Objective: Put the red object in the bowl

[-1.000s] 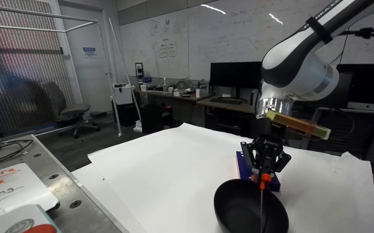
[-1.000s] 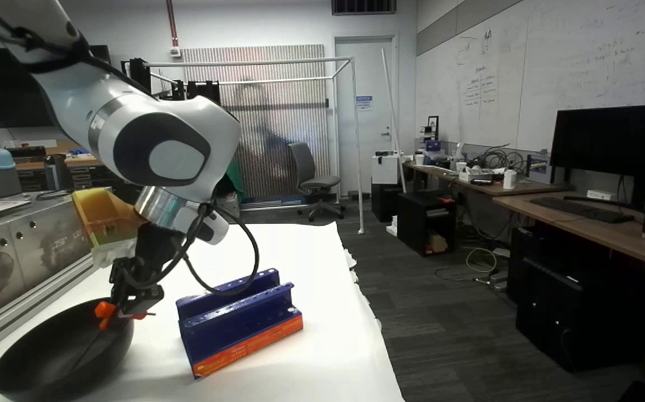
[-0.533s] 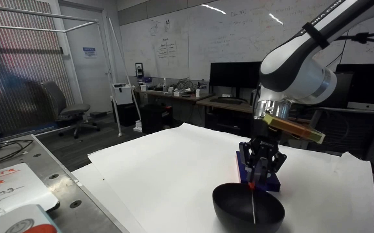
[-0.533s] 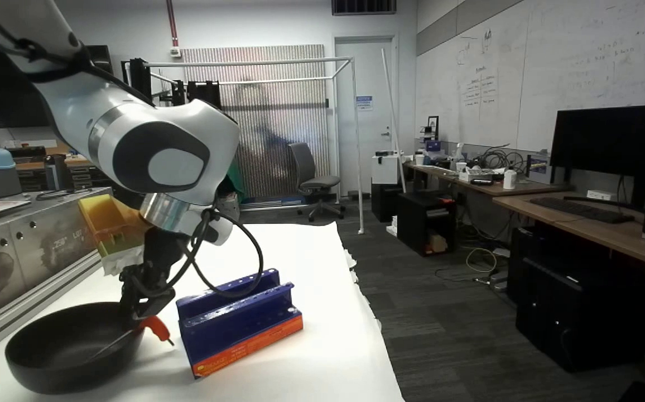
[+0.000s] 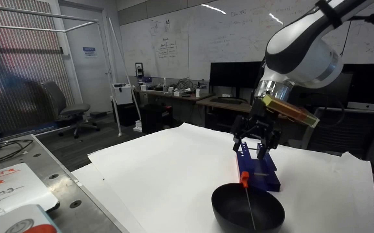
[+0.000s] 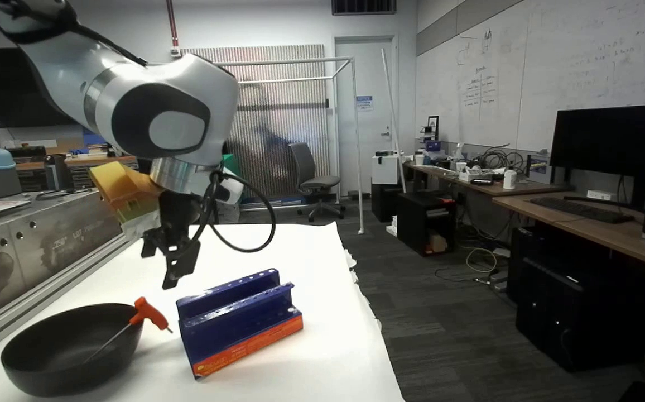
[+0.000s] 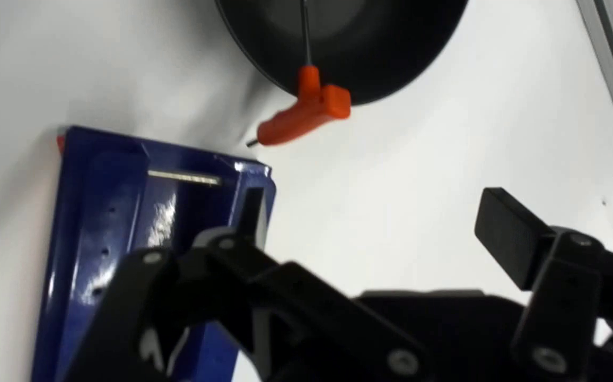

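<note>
The red object is a T-handled tool with a thin metal shaft. Its orange-red handle (image 7: pixel 306 109) juts out over the rim of the black bowl (image 7: pixel 391 58), while the shaft (image 6: pixel 107 343) slants down inside. In both exterior views the red object (image 5: pixel 244 179) (image 6: pixel 149 314) leans on the side of the bowl (image 5: pixel 225 210) (image 6: pixel 38 346) that faces the blue block. Above and apart from it, my gripper (image 5: pixel 249 151) (image 6: pixel 158 265) hangs over the table. The wrist view shows my gripper (image 7: pixel 378 217) spread wide, only white paper visible between its fingers.
A blue slotted block (image 5: pixel 258 171) (image 6: pixel 239 318) with an orange label stands close beside the bowl, partly under my gripper in the wrist view (image 7: pixel 99 223). White paper (image 5: pixel 161 174) covers the table. A metal bench (image 5: pixel 67 184) runs along one side.
My gripper held the red object over the bowl, then let go and opened. It has risen away, leaving the tool leaning on the rim. The bowl, tilted before, sits flatter.
</note>
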`<state>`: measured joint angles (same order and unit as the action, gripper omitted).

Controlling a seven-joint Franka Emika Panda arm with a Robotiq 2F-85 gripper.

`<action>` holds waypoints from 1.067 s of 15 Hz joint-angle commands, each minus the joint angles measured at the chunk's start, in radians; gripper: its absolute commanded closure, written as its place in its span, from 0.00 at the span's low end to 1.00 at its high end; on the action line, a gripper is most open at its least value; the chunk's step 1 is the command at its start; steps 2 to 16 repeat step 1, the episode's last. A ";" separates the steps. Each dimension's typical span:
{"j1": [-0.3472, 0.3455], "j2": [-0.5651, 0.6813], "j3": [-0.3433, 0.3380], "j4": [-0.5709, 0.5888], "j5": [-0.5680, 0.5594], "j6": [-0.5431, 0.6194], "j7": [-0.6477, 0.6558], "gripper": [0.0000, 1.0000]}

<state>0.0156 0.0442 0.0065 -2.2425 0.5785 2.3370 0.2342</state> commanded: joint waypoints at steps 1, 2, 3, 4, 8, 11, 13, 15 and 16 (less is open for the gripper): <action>-0.010 -0.140 -0.007 -0.017 -0.077 0.080 0.039 0.00; -0.010 -0.140 -0.007 -0.017 -0.077 0.080 0.039 0.00; -0.010 -0.140 -0.007 -0.017 -0.077 0.080 0.039 0.00; -0.010 -0.140 -0.007 -0.017 -0.077 0.080 0.039 0.00; -0.010 -0.140 -0.007 -0.017 -0.077 0.080 0.039 0.00; -0.010 -0.140 -0.007 -0.017 -0.077 0.080 0.039 0.00; -0.010 -0.140 -0.007 -0.017 -0.077 0.080 0.039 0.00; -0.010 -0.140 -0.007 -0.017 -0.077 0.080 0.039 0.00; -0.010 -0.140 -0.007 -0.017 -0.077 0.080 0.039 0.00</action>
